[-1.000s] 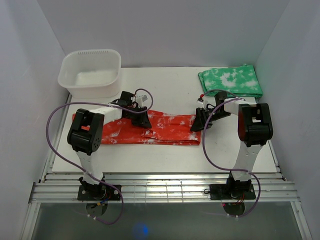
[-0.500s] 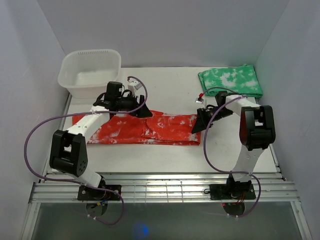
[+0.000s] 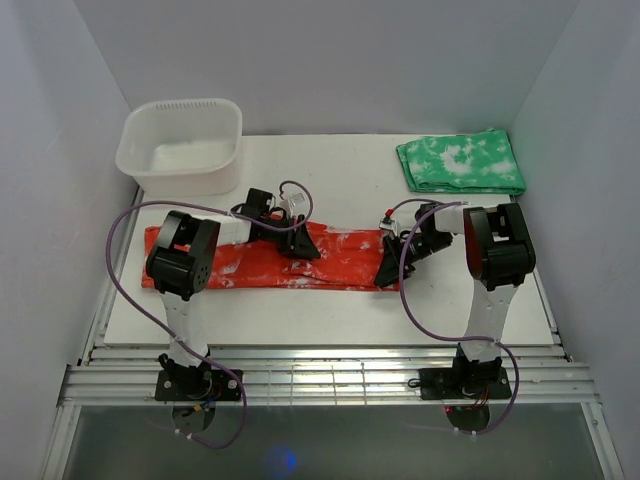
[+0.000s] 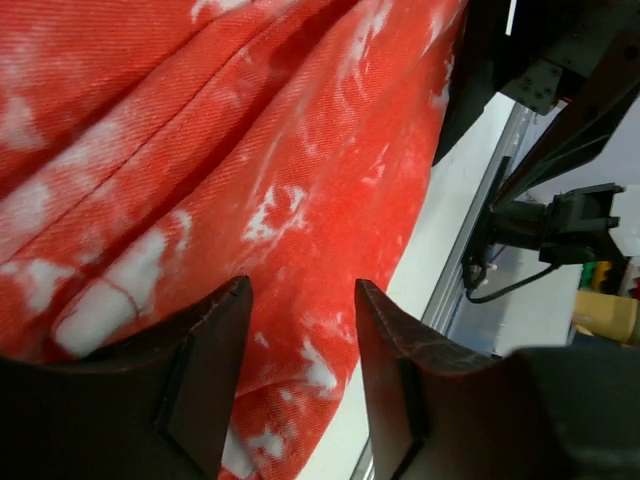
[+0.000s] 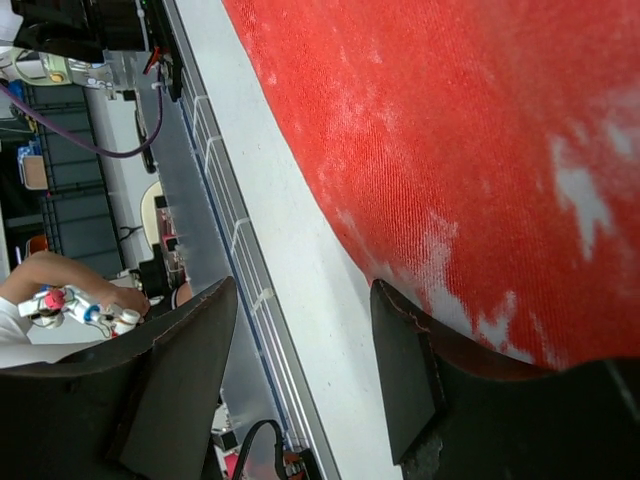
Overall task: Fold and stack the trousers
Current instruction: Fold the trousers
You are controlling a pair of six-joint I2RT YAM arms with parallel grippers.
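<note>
The trousers lie as a long red-orange strip with white blotches, running left to right across the white table. My left gripper is low over the middle of the strip. In the left wrist view the trousers fill the frame and my left gripper stands open just above the cloth, close to its edge. My right gripper is at the strip's right end, by the near corner. There my right gripper is open over bare table, one finger against the edge of the trousers.
A white plastic tub stands at the back left. A folded green cloth with white blotches lies at the back right. Metal rails run along the near table edge by the arm bases. Walls close in both sides.
My left arm swung out to the left and back, and its gripper now sits further right on the strip. My right gripper has moved toward the near right corner of the cloth.
</note>
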